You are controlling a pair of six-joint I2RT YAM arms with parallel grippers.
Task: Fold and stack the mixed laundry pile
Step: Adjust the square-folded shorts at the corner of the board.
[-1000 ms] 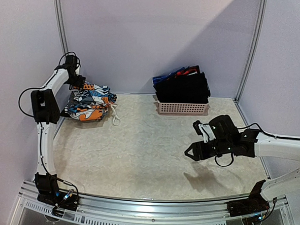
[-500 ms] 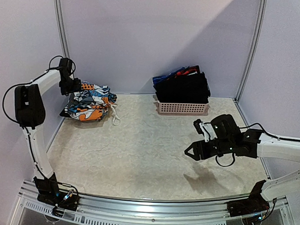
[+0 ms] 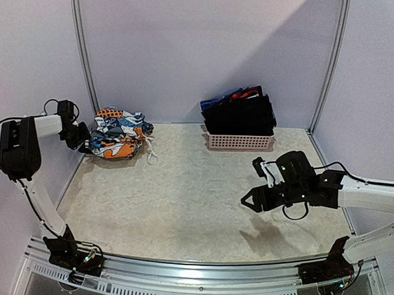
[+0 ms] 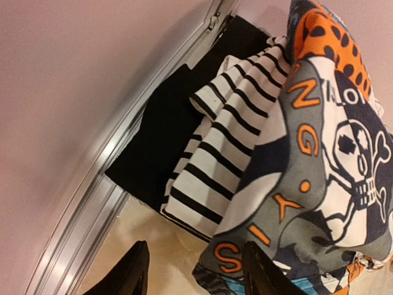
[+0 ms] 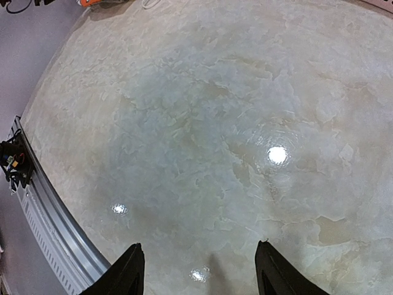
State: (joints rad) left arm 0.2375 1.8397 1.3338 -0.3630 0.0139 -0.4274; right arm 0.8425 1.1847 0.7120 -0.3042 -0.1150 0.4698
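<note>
A folded stack lies at the back left of the table. Its top piece is a blue-orange-white-black graphic print garment point(image 3: 120, 133) point(image 4: 325, 153), over a white black-striped one point(image 4: 227, 141) and a black one point(image 4: 159, 147). My left gripper point(image 3: 81, 138) point(image 4: 195, 273) hovers low at the stack's left side, open, its jaws apart over the table by the print garment's corner and gripping nothing. The rest of the mixed laundry pile, black garments point(image 3: 240, 113) with blue and red bits point(image 3: 228, 95), fills the pink basket. My right gripper point(image 3: 250, 201) point(image 5: 199, 273) hangs open over bare table at the right.
The pink latticed basket point(image 3: 239, 142) stands against the back wall, right of centre. A metal frame rail point(image 4: 104, 184) runs close along the stack's left side. White drawstrings point(image 3: 149, 153) trail from the stack onto the marbled table point(image 3: 182, 199).
My left arm has swung from above the stack down and out to its left side, and its jaws have narrowed. The right arm has stayed put.
</note>
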